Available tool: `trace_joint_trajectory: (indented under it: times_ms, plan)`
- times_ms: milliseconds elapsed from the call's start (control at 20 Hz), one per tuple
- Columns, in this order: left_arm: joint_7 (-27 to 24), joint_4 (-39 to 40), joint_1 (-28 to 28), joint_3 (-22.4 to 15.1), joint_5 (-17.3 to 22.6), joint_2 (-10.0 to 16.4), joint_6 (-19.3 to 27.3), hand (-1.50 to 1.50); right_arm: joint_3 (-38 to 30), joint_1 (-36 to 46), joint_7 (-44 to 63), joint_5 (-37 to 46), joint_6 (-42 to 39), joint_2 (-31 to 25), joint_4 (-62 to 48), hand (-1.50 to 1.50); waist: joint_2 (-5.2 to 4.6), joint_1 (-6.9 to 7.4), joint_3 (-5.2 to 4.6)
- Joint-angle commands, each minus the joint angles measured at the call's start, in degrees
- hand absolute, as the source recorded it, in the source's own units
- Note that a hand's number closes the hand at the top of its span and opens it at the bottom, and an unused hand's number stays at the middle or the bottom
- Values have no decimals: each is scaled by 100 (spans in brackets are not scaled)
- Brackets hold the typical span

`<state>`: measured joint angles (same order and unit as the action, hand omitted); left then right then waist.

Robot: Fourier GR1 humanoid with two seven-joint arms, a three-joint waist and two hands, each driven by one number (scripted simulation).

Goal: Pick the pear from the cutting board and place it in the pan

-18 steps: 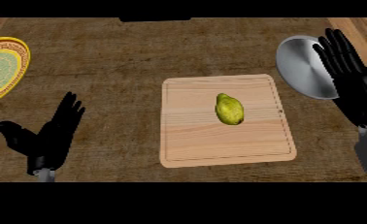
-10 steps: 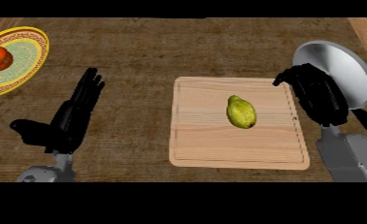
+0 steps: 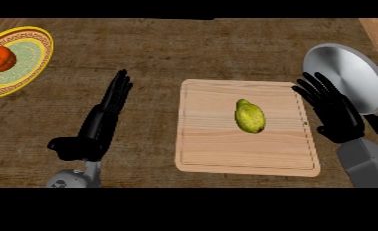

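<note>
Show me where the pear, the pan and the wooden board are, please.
pear [image 3: 250, 116], head view, middle of the fruit.
pan [image 3: 344, 65], head view, bare grey inside.
board [image 3: 221, 145], head view, bare wood beside the pear.

The pan [image 3: 347, 75] runs off the picture's right edge; the yellow-rimmed plate [image 3: 26, 70] and an unidentifiable red object [image 3: 4, 59] are cropped at left.

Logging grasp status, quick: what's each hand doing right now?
Left hand: open, holding nothing.
Right hand: open, holding nothing.

Right robot hand [image 3: 336, 117] shifted beside cutting board [image 3: 221, 147]
</note>
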<state>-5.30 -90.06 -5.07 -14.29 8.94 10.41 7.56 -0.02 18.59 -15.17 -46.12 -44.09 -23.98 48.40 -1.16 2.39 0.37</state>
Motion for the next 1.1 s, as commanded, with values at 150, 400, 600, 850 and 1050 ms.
trace_joint_trajectory:
  times_ms: [150, 400, 600, 850, 1050]
  plan:
    - [-204, 290, -157, -29, -112, -143, -8, 0, 86, 1006, -572, 1068, -1133, -457, -1231, -150, -11, 58, -7]
    - [-103, 252, -210, -183, -280, -291, 125, 0, 492, 1452, -802, 1970, -1062, -384, -1033, -150, 24, 23, -11]
    - [-6, 213, -299, 77, -102, -118, -2, 0, 979, 1731, -920, 2749, -987, -437, -532, -150, 29, 34, -12]
    - [-317, 236, 155, -62, -185, -129, -68, 0, 1623, 1613, -1638, 3862, -741, -398, -148, -150, 51, 2, -17]
    - [-267, 309, 50, -146, -338, -268, 55, 0, 2264, 1499, -2086, 4797, 51, -22, -138, -150, 52, -60, -21]
